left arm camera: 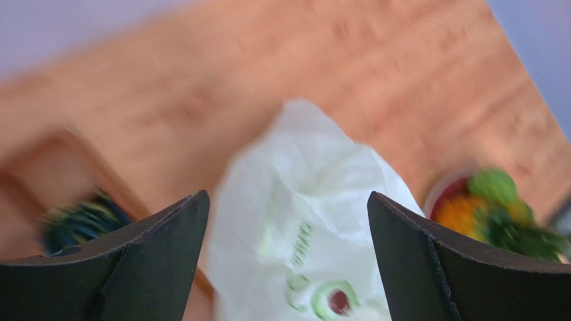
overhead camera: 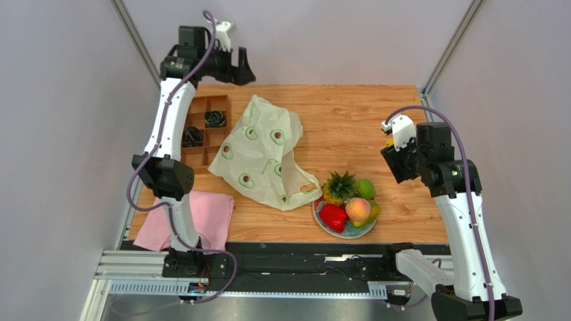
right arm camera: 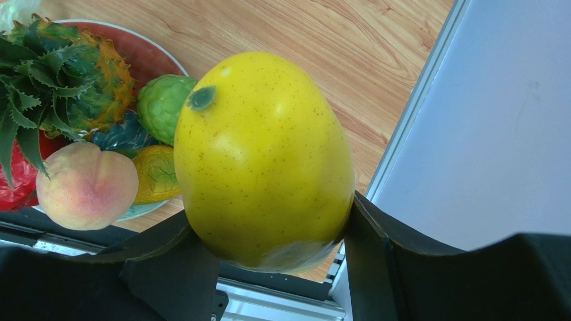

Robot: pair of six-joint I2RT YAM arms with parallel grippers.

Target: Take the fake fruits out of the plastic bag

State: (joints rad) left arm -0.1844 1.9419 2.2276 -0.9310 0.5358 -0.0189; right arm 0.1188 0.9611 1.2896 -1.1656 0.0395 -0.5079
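Note:
The pale avocado-print plastic bag (overhead camera: 261, 154) lies crumpled and flat on the wooden table; it also shows blurred in the left wrist view (left arm camera: 308, 221). My left gripper (overhead camera: 245, 69) hangs open and empty high above the bag's far end (left arm camera: 288, 207). My right gripper (overhead camera: 393, 152) is shut on a yellow mango (right arm camera: 265, 160), held in the air right of the plate; only a yellow sliver of the mango (overhead camera: 389, 142) shows from above. On the plate (overhead camera: 348, 234) sit a pineapple (overhead camera: 340, 186), a bumpy green ball (overhead camera: 364, 188), a peach (overhead camera: 358, 208) and a red pepper (overhead camera: 333, 217).
A wooden compartment tray (overhead camera: 204, 130) with dark items stands left of the bag. A pink cloth (overhead camera: 191, 217) lies at the near left. The table's right edge and a metal rail (right arm camera: 402, 127) run close beside the right gripper. A yellow-orange fruit (right arm camera: 155, 174) lies under the peach (right arm camera: 87, 186).

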